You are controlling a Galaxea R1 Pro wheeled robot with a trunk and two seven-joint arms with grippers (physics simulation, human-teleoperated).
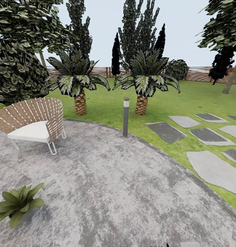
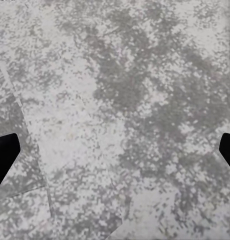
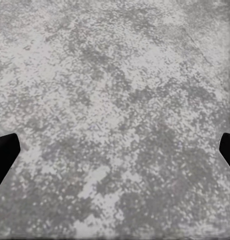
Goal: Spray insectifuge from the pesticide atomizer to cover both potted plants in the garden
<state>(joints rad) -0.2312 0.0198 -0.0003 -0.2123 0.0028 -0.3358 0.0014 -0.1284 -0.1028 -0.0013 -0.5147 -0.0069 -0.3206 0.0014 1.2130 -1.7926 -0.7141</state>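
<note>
One potted plant (image 1: pixel 16 204) sits near left on the patio (image 1: pixel 114 192); I see no atomizer. Both my fingers (image 2: pixel 4 160) spread wide, empty. Its slim body should be light, slippery.

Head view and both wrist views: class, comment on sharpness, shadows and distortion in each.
Head view: even, flat light; the potted plant and chair cast only faint shadows; the patio edge bows as through a wide lens; tree foliage looks blocky. Left wrist view: blurry mottled paving, no glare. Right wrist view: equally soft, grainy paving.
</note>
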